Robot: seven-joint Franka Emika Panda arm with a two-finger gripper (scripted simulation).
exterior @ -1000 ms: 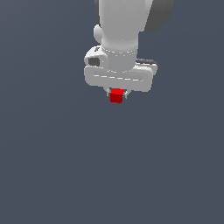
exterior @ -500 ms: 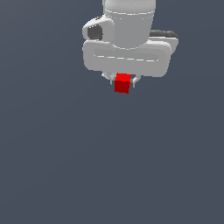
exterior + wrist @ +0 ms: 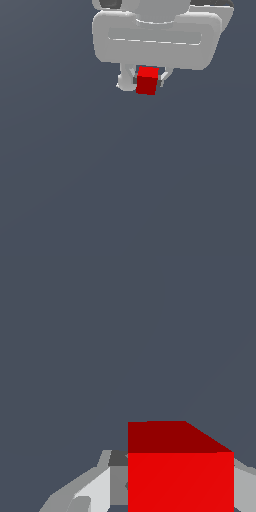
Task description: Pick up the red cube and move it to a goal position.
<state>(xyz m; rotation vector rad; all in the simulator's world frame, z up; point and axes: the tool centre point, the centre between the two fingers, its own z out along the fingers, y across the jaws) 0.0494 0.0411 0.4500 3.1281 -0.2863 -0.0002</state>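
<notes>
The pincer [image 3: 148, 80] is squeezed tight on the red cube [image 3: 147, 81]. One finger [image 3: 125, 79] pokes down on the exterior view's left side of the cube and touches it. The other finger [image 3: 163, 78] peeks out on the exterior view's right side, in plain view beside the cube. The cube sits right between them, just under the big white hand part [image 3: 155, 40] of the arm.

The cube is bright red on its top face and darker red on the side that faces down in the exterior view. It is much narrower than the white hand part above it. The white hand part is wide and rounded, with a thin line running across it. Above it, a round white part of the arm [image 3: 150, 7] goes out of the top of the picture, with dark bits at both upper corners.

In the wrist view, the red cube [image 3: 180, 481] looks big and close. Its near face is bright red and its far face is dark red. A grey and white finger [image 3: 102, 483] presses against one side of it, and a bit of grey finger [image 3: 245, 486] shows on the other side.

All around is a plain dark blue-grey ground [image 3: 125, 190]. It looks the same everywhere.
</notes>
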